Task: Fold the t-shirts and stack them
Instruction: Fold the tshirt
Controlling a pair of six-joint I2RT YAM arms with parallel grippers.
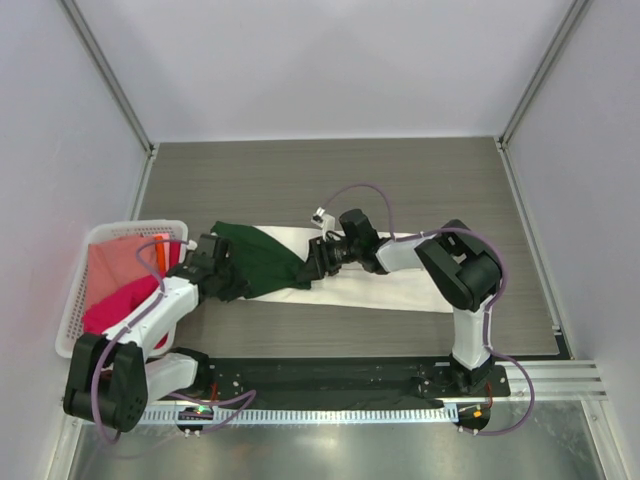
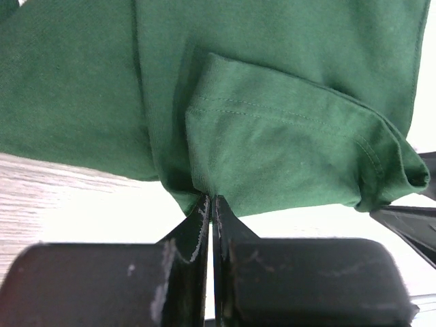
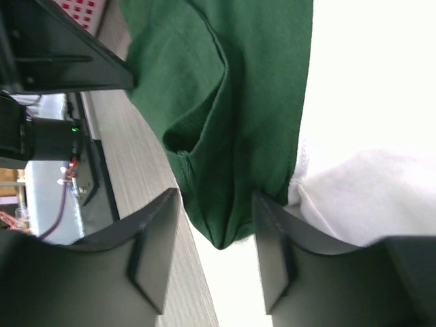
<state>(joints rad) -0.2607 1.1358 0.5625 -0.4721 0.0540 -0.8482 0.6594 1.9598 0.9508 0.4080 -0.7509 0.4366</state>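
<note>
A dark green t-shirt (image 1: 262, 258) lies bunched over the left end of a cream shirt (image 1: 385, 285) spread on the table. My left gripper (image 1: 222, 262) is shut on the green shirt's edge; in the left wrist view the closed fingertips (image 2: 210, 204) pinch the fabric (image 2: 286, 122) under a sleeve hem. My right gripper (image 1: 312, 262) is open at the green shirt's right corner; in the right wrist view the green corner (image 3: 231, 170) hangs between the spread fingers (image 3: 160, 231), apart from both, with white cloth (image 3: 361, 191) to the right. Salmon-pink (image 1: 122, 262) and magenta (image 1: 118, 305) shirts lie in the basket.
The white lattice basket (image 1: 75, 300) stands at the table's left edge beside my left arm. The table's near edge carries a black base rail (image 1: 330, 378). Grey walls enclose the back and sides.
</note>
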